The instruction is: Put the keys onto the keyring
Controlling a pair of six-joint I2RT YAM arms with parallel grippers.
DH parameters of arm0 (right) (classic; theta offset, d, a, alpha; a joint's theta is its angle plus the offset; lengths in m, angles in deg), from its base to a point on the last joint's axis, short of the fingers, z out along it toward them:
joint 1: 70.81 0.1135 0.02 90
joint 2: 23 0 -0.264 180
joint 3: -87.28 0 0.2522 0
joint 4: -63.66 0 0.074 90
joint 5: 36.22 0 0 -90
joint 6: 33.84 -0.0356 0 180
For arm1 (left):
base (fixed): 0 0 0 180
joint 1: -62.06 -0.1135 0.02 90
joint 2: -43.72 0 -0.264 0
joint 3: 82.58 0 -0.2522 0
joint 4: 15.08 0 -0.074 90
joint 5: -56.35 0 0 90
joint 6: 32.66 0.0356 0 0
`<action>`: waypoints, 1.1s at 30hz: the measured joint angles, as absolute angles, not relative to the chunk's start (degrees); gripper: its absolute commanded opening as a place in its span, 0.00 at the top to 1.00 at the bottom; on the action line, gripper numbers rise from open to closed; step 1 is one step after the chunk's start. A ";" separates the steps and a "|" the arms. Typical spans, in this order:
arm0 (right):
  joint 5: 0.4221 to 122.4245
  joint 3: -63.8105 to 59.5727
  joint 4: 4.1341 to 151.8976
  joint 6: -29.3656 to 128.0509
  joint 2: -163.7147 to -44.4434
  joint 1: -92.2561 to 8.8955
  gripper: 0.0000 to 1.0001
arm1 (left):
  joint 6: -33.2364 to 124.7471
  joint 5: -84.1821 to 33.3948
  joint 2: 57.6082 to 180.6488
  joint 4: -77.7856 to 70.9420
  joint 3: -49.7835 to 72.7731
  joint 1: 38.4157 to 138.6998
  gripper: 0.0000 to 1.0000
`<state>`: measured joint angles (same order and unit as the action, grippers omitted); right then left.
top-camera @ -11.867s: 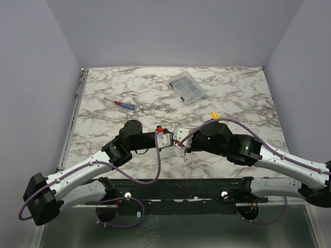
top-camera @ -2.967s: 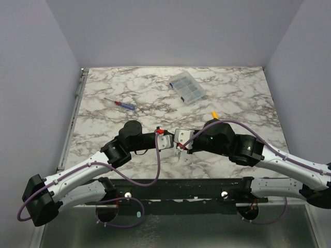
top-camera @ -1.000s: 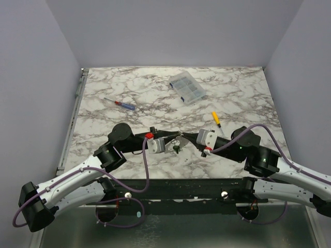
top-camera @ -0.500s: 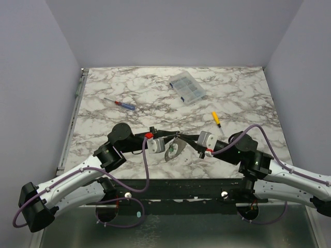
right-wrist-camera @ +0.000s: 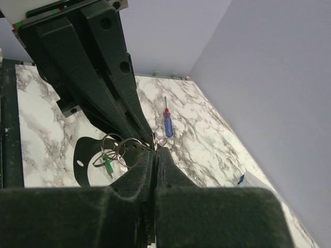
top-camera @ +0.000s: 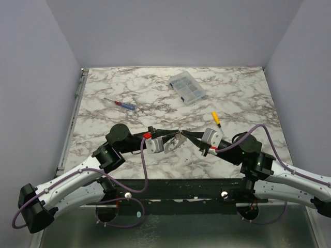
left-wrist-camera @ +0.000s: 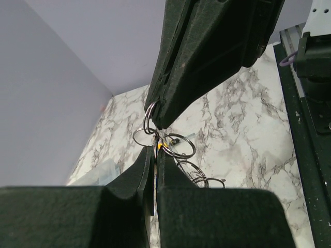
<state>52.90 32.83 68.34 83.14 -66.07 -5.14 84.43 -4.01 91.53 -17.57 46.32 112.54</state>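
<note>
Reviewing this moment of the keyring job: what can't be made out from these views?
- Top view: the rings between the shut grippers are too small to show any key on them.
- Left wrist: the left gripper's own fingers hide which ring it pinches.
- Right wrist: the right gripper's fingers hide its pinch point likewise.

Blue screwdriver (top-camera: pixel 120 104), yellow screwdriver (top-camera: pixel 215 118), clear box (top-camera: pixel 186 87) on marble table (top-camera: pixel 129 82)

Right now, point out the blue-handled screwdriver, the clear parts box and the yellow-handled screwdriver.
blue-handled screwdriver (top-camera: pixel 124 105), top view, on its handle.
clear parts box (top-camera: pixel 186 87), top view, middle of its lid.
yellow-handled screwdriver (top-camera: pixel 215 117), top view, on its yellow handle.
</note>
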 measured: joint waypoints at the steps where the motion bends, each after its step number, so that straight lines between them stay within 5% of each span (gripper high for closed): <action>1: 52.44 32.87 68.32 83.14 -65.89 -5.14 0.99 | 84.43 -4.12 91.51 -17.57 46.32 112.54 1.00; 33: 45.47 32.70 74.96 83.18 -68.36 -5.14 0.99 | 84.86 -4.90 91.51 -16.83 46.63 112.56 1.00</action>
<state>45.47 32.70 74.96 83.18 -68.36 -5.14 84.86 -4.90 91.51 -16.83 46.63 112.56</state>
